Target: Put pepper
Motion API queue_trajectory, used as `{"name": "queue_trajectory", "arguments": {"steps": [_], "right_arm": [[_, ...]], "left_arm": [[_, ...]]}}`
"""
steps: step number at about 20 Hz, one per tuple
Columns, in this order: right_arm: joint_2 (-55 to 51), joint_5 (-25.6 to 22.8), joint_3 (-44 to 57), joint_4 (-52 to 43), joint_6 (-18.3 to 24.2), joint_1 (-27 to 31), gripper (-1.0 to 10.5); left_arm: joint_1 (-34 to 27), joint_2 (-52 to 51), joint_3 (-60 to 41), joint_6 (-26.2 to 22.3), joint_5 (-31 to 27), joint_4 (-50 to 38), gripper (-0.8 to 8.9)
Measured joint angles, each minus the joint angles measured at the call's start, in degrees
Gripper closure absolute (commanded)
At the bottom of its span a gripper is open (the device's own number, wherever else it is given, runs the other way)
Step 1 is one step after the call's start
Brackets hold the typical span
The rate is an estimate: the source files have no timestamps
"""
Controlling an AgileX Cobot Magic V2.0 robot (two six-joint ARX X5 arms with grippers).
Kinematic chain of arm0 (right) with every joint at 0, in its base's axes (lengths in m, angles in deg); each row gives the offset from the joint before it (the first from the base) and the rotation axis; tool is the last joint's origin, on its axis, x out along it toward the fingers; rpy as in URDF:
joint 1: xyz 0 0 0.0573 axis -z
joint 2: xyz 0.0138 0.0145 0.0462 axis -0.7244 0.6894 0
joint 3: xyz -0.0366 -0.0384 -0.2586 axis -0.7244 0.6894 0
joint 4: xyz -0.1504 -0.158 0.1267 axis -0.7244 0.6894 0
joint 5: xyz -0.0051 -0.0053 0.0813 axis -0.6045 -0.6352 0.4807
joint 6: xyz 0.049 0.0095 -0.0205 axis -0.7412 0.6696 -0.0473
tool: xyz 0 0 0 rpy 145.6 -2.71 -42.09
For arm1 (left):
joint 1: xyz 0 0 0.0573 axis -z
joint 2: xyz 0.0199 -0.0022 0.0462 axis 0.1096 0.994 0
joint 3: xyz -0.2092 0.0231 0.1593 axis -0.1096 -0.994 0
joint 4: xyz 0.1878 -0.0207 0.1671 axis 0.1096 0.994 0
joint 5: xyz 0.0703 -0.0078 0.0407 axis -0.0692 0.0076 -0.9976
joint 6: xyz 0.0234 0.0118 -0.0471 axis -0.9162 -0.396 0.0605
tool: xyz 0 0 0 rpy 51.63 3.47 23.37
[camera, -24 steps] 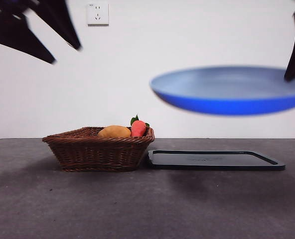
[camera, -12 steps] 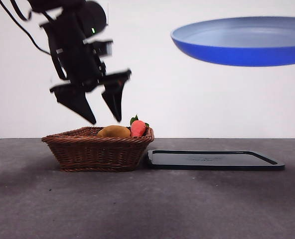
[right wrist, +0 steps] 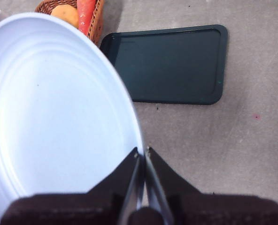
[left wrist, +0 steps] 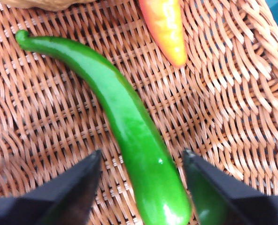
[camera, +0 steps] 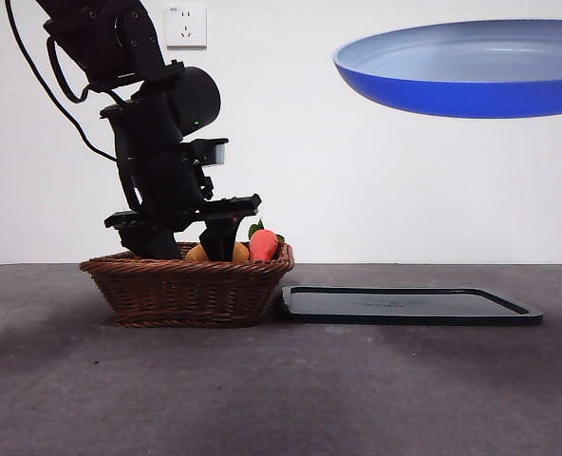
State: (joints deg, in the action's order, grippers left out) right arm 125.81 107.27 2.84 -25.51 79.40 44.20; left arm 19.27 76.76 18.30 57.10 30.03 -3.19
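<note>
So the left gripper [left wrist: 141, 187] is down in the basket [camera: 186, 290] with its jaws spread wide around the pepper [left wrist: 125, 122], while the right gripper [right wrist: 142, 159] pinches the plate [camera: 471, 71] high above the tray [camera: 409, 306], probably to catch it.

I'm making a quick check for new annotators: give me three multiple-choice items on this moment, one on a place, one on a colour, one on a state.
1. Where does the pepper lie?
A. in the wicker basket
B. on the dark tray
C. on the blue plate

2. What colour is the plate's underside?
A. red
B. blue
C. green

3. How does the left gripper stand?
A. shut on the pepper
B. open, a jaw on either side of the pepper
C. holding the plate

Answers:
1 A, the left wrist view shows woven wicker under it.
2 B, seen in the front view.
3 B, gaps show on both sides; the right gripper pinches the plate's rim.
</note>
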Motion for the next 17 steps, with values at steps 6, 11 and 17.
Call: {"name": "queue_trajectory", "arguments": {"steps": [6,11,17], "right_arm": [[0.00,0.02,0.00,-0.07,0.02,0.00,9.4],[0.00,0.07,0.00,-0.09,0.02,0.00,9.4],[0.00,0.04,0.00,-0.07,0.02,0.00,9.4]], "left_arm": [[0.11,0.04,0.00,1.44,0.11,0.55,5.57],[0.28,0.68,0.00,2.71,1.27,1.29,5.57],[0.76,0.76,0.00,3.15,1.25,2.08,7.03]]}}
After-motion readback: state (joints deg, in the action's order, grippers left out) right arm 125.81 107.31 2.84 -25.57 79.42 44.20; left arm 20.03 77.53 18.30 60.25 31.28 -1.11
